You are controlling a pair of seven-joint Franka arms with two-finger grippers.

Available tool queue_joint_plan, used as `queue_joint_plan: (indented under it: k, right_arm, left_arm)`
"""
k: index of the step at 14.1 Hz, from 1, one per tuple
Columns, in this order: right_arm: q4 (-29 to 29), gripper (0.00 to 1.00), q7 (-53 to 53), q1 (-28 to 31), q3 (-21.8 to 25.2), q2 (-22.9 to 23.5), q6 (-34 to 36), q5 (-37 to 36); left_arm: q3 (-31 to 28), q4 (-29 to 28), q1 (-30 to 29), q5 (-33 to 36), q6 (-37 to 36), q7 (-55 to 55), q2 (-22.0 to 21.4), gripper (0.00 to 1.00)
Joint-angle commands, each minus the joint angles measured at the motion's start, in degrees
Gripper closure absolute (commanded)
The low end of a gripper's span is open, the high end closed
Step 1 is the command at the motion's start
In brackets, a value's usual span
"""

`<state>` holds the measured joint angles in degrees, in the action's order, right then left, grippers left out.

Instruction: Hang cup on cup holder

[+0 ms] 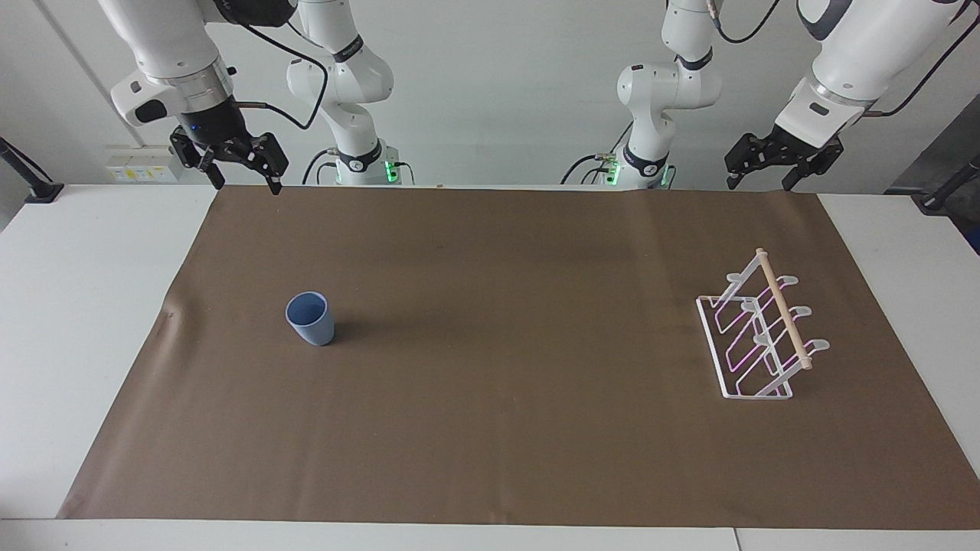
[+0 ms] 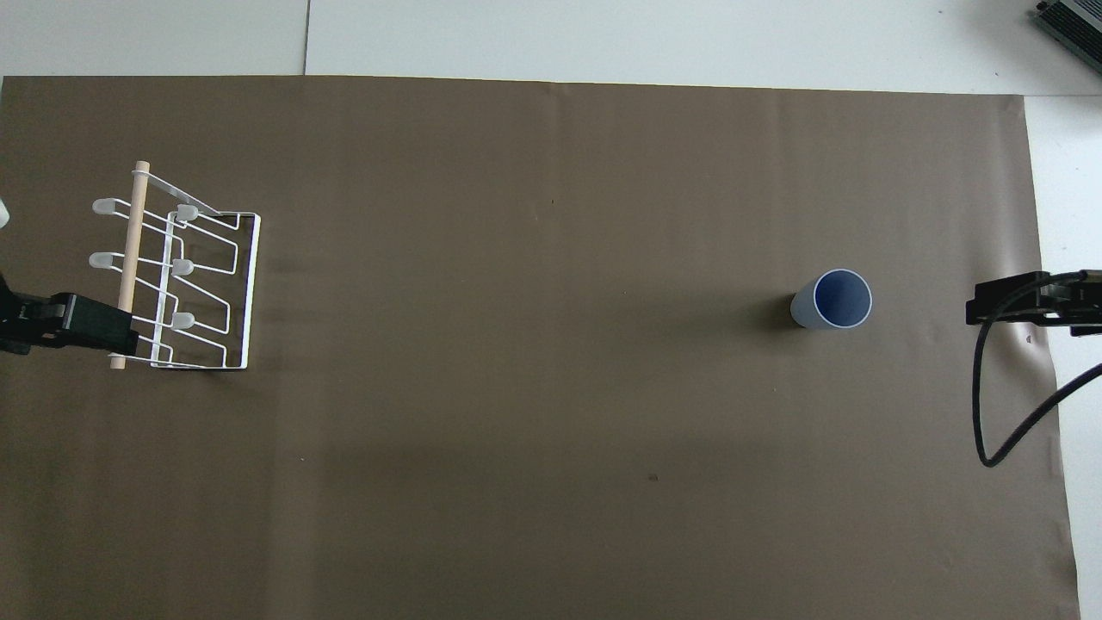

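The light-blue cup [image 1: 310, 319] stands upright, mouth up, on the brown mat toward the right arm's end; it also shows in the overhead view [image 2: 833, 300]. The white wire cup holder [image 1: 758, 329] with its wooden dowel stands toward the left arm's end, its prongs bare; it also shows in the overhead view [image 2: 181, 275]. My right gripper [image 1: 245, 182] is open and empty, raised over the mat's cup end, well apart from the cup. My left gripper [image 1: 760, 182] is open and empty, raised over the mat's cup holder end.
The brown mat [image 1: 490, 428] covers most of the white table [image 1: 84, 321]. A black cable [image 2: 990, 405] loops from the right arm over the mat's end. Wide bare mat lies between cup and cup holder.
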<state>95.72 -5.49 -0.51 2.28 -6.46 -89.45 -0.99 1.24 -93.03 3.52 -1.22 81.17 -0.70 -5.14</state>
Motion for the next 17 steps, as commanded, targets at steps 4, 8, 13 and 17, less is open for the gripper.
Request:
queue_joint_plan:
  k: [4,8,13,17]
  right_arm:
    - [1.8,0.00,-0.8,0.8,-0.3,-1.4,-1.2,0.4]
    - [1.9,0.00,-1.5,0.8,-0.3,-1.5,-1.3,0.4]
    - [2.4,0.00,-0.4,0.9,-0.3,-1.7,-1.3,0.4]
    - [2.2,0.00,4.2,1.7,0.2,-0.9,-2.9,0.4]
  left_arm:
    - [0.3,-1.2,-0.4,0.6,-0.4,-0.5,-1.2,0.00]
    - [0.3,-1.2,-0.4,0.6,-0.4,-0.5,-1.2,0.00]
    - [0.3,-1.2,-0.4,0.6,-0.4,-0.5,-1.3,0.00]
    - [0.3,-1.2,-0.4,0.6,-0.4,-0.5,-1.3,0.00]
